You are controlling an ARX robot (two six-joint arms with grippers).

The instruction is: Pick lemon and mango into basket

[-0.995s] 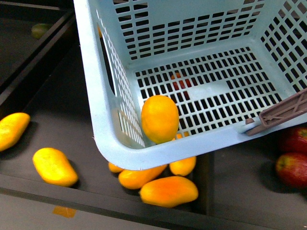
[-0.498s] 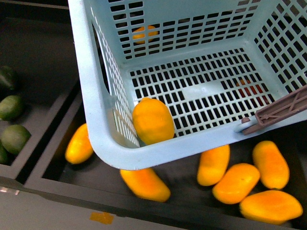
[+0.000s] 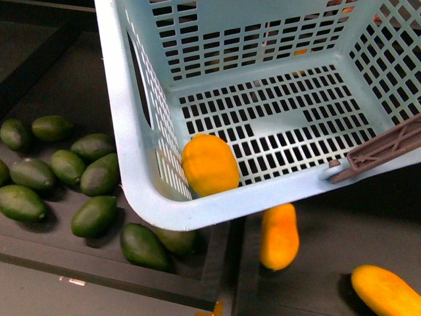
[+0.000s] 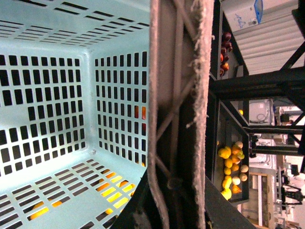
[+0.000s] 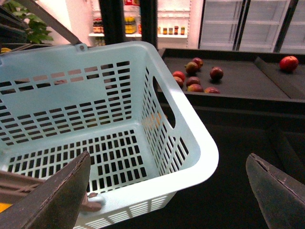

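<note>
- Lemon (image 3: 209,164), the short plump yellow-orange fruit, already lies inside the light blue slotted plastic basket (image 3: 122,131), on its floor against the near corner wall. That half of your task looks done.
- The mango step is still to be done. One long, smooth yellow-orange mango (image 3: 278,236) lies on the dark shelf (image 3: 329,237) just below the basket's near rim, with its upper end hidden under that rim. A second mango (image 3: 385,291) lies further right, clear of the basket.
- Your right gripper (image 5: 167,156) has its two dark fingers spread wide with nothing between them, and it hangs near the basket's corner.
- The left wrist view has the basket's brown lattice handle (image 4: 176,114) up its middle, so your left gripper looks to be clenched on it.
- Next, by my judgement, you lower the right gripper onto a mango across its narrow width. The overhanging rim crowds the nearer one, so the second looks easier.
- Leave the dark green oval avocados (image 3: 95,215) in the left bin.
</note>
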